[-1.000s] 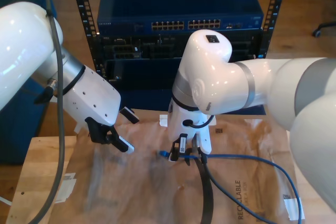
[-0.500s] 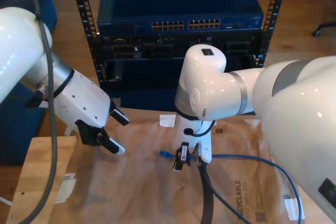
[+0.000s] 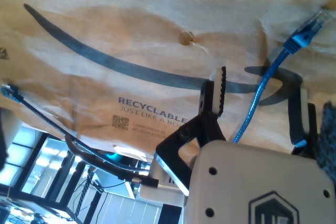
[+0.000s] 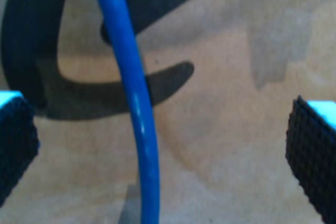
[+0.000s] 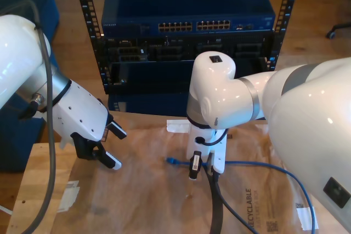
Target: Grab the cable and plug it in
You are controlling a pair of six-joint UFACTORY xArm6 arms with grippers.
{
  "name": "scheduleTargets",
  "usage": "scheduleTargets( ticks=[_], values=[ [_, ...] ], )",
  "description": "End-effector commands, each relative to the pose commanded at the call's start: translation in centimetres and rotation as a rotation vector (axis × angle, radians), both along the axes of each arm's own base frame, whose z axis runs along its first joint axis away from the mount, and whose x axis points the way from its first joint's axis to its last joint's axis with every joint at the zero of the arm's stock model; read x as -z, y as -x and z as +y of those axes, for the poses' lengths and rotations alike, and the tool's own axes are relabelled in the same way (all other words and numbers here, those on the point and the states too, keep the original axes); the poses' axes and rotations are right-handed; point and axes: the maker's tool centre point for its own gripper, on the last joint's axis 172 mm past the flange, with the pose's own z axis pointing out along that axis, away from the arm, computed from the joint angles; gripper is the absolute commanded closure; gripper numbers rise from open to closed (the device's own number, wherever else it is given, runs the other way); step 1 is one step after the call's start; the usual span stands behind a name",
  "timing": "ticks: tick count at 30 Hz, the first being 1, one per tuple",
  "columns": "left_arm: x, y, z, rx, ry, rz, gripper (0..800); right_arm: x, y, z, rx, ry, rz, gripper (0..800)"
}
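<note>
The cable (image 3: 261, 95) runs between the fingers of my first gripper (image 3: 257, 90). Its plug (image 3: 310, 27) lies just beyond the fingertips on the brown paper (image 3: 131, 19). The jaws stand apart with clear gaps on both sides of the cable, so nothing is clamped. My second gripper (image 4: 168, 145) is also spread wide. Its pads (image 4: 16, 140) are well apart and the blue line passes between them, nearer one pad than the other and touching neither. In the exterior view, one gripper (image 5: 201, 164) hangs over the cable just behind the plug, and another gripper (image 5: 104, 146) hangs open well away from it. You can tell from the wrist views which arm is which: the first is the left arm, the second the right. I judge you are in the grab step: jaws are lined up around the cable but not yet closed. Next, centre the cable between the pads, come down close to the paper, and close just behind the plug so that only a short stub sticks out ahead of the fingers. Only then lift it and carry it to the ports of the switch (image 5: 186, 26) in the rack beyond the grippers. Watch that the thin cable does not slip or twist as the jaws close.
</note>
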Motion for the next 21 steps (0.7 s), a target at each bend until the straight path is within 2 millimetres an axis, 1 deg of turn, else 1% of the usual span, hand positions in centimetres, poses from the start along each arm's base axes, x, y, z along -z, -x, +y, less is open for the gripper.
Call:
scheduleTargets(
  ticks=[1, 3, 5, 9, 12, 14, 16, 17, 19, 20, 21],
  values=[
    [0.0, 0.0, 0.0, 0.0, 0.0, 0.0, 0, 0.7, 0.4, 0.1, -0.009, 0.015, 0.008, 143],
    [0.0, 0.0, 0.0, 0.0, 0.0, 0.0, 0, 1.2, 1.2, 0.9, -0.041, 0.033, 0.013, 143],
    [0.1, 0.0, 0.0, 0.0, 0.0, 0.002, 0, 1.6, 1.6, 1.3, -0.05, 0.043, 0.015, 144],
    [0.1, -0.1, 0.0, -0.002, -0.001, -0.001, 0, 1.4, 1.4, 1.5, -0.052, 0.041, 0.007, 199],
    [0.1, -0.1, 0.0, -0.002, -0.001, -0.001, 0, 1.4, 1.5, 1.4, -0.051, 0.042, 0.008, 303],
    [0.1, -0.1, 0.0, -0.002, -0.001, -0.001, 0, 1.1, 1.2, 1.3, -0.022, 0.051, -0.003, 378],
    [0.1, -0.1, 0.0, -0.002, -0.001, -0.001, 0, 0.8, 0.6, 0.4, -0.023, 0.094, -0.035, 505],
    [0.1, -0.1, 0.0, -0.002, -0.001, -0.001, 0, 0.6, 0.2, 0.0, -0.022, 0.123, -0.059, 544],
    [0.1, -0.1, 0.0, -0.002, -0.001, -0.001, 0, -0.1, -0.5, -0.6, -0.035, 0.173, -0.11, 655],
    [0.1, 0.0, 0.0, 0.0, 0.0, 0.002, 0, -0.6, -0.8, -0.8, -0.039, 0.185, -0.132, 676],
    [0.1, 0.0, 0.0, 0.0, 0.0, 0.002, 0, -0.9, -0.9, -0.8, -0.044, 0.19, -0.141, 713]
  ],
)
